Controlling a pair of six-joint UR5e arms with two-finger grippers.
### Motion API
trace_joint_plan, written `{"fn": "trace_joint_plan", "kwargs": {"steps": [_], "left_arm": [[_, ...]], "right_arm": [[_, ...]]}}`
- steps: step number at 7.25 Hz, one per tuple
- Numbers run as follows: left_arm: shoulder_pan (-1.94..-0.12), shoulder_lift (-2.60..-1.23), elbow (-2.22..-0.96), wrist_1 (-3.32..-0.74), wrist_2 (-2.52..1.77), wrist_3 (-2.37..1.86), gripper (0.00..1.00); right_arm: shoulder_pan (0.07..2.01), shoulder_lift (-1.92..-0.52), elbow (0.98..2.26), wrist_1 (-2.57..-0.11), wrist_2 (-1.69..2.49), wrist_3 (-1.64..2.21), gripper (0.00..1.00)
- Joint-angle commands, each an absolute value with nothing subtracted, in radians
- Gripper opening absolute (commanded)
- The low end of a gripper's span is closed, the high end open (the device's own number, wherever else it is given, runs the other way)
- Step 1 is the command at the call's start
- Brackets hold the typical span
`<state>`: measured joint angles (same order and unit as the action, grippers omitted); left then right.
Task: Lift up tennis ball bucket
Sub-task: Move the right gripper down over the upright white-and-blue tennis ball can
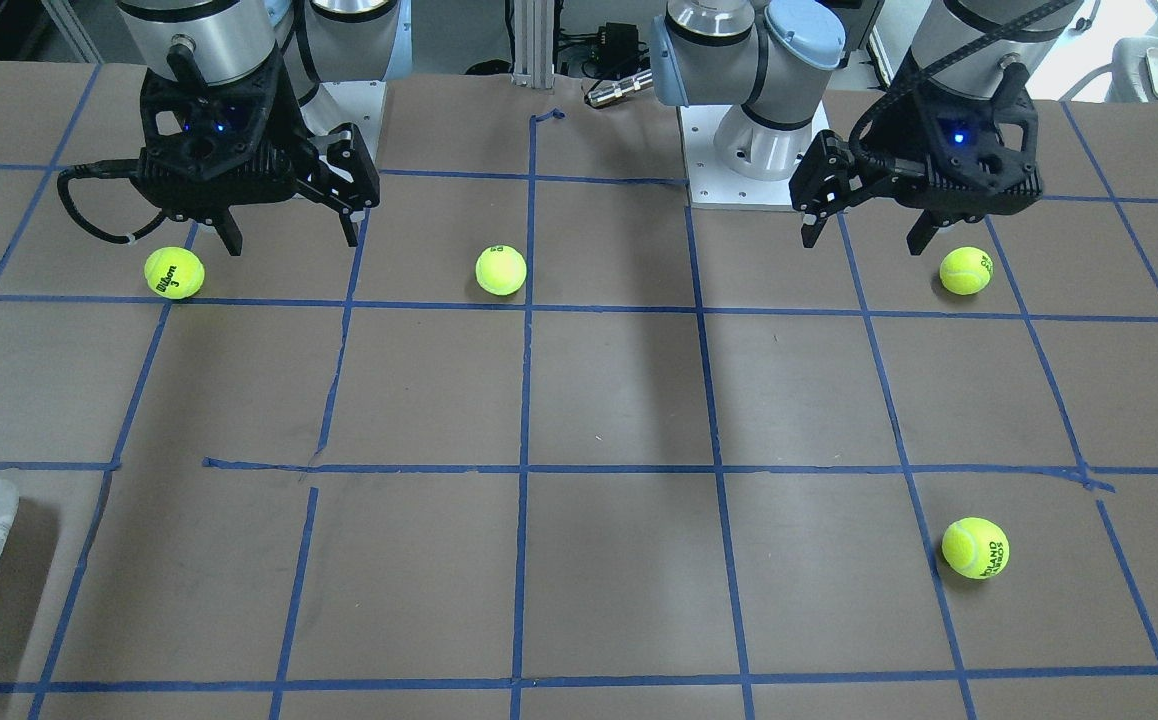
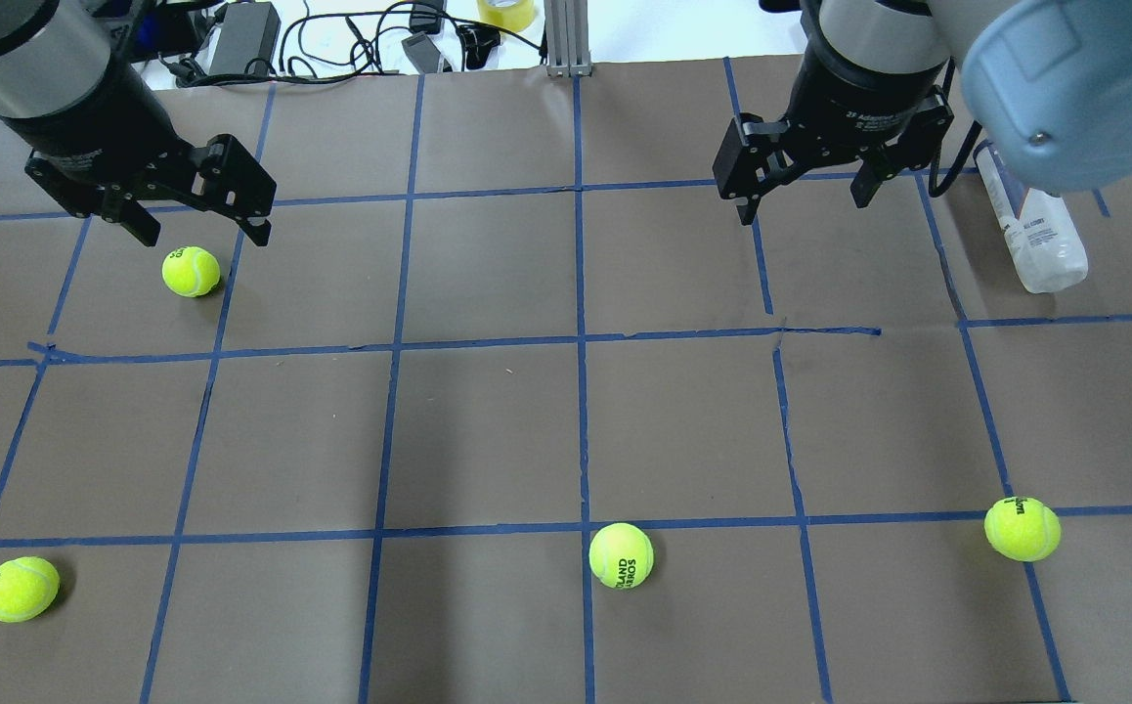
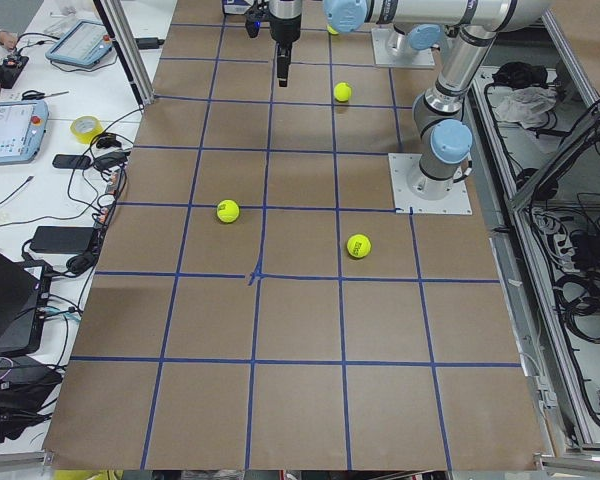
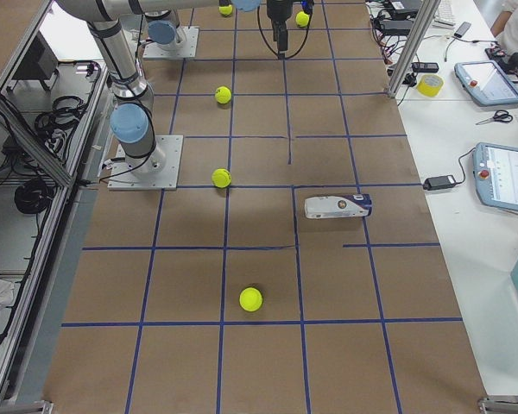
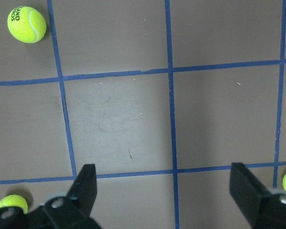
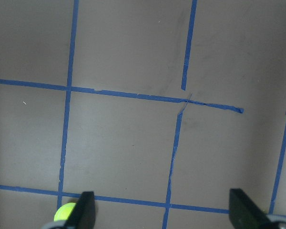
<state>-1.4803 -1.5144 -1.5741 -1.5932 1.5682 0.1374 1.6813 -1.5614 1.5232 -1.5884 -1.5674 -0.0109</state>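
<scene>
Layout at the start of the lift, as I read it from my remote station. The tennis ball bucket (image 2: 1035,235) lies on its side on the table (image 2: 488,440), near the far edge toward the robot's right end, with nothing touching it. Its long axis runs roughly from the robot's side to the operators' side, slightly skewed to the tape grid. The right gripper (image 2: 804,207) hangs above the table with its jaws spread wide and empty. The bucket lies out to this gripper's right at much the same depth, and the two are clearly apart. The left gripper (image 2: 202,231) is also wide and empty, and is well apart from the bucket across the table, so I judge the right arm the nearer one. Its jaws open across the bucket's long axis, so I expect a sideways shift and a descent to straddle the bucket's width. Neither wrist view shows the bucket. I count one bucket and five loose tennis balls: one just beside the left gripper (image 2: 191,271), one at the near left (image 2: 20,589), one near the middle (image 2: 621,555), one at the near right (image 2: 1022,528) and one farther out to the right.
</scene>
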Motion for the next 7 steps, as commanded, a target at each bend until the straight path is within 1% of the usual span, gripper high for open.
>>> {"fn": "trace_joint_plan", "kwargs": {"steps": [1,4,5,6,7], "left_arm": [[-1.476,-1.519,-1.574,-1.597,1.572,0.137,1.00],[-1.474,-1.529,-1.575,-1.589,1.566,0.137,1.00],[-1.473,-1.529,-1.577,-1.591,1.580,0.141,1.00],[-1.474,-1.516,-1.578,-1.597,1.583,0.150,1.00],[-1.474,-1.526,-1.578,-1.594,1.575,0.150,1.00]], "right_arm": [[1.663,-1.559,1.519,-1.589,-1.563,-0.009,1.00],[1.524,-1.543,1.486,-1.588,-1.552,-0.023,1.00],[1.459,-1.510,1.486,-1.592,-1.554,-0.055,1.00],[1.398,-1.484,1.488,-1.618,-1.554,-0.063,1.00],[1.359,-1.453,1.488,-1.694,-1.568,-0.066,1.00]]}}
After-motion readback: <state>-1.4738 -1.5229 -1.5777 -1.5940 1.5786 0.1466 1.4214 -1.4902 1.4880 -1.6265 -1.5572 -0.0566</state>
